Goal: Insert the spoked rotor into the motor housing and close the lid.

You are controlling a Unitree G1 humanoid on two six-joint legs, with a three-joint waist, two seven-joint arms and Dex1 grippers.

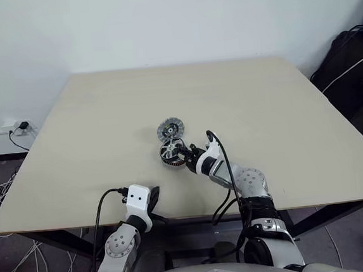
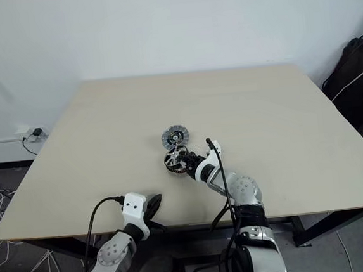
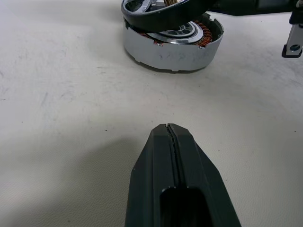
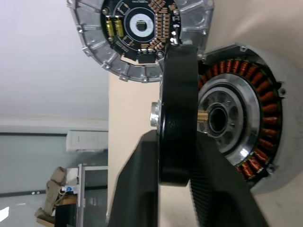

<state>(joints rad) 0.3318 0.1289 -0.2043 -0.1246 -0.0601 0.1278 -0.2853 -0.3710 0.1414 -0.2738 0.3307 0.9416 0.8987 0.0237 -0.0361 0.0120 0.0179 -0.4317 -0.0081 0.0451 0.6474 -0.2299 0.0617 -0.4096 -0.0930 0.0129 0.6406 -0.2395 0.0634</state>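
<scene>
Two right fingers pinching spoked rotor

A pale beige tabletop, matt and faintly scuffed, carries two things, both near its middle and a little toward the near edge. The motor housing sits flat on the surface, open face up (a ring of copper-brown windings around a silver centre, inside a light grey wall). Just beyond it, toward the far edge, the lid lies flat, a silvery ribbed disc with a dark centre; whether the two rims touch cannot be told. The rest of the surface is plain, and its four edges are straight.
</scene>
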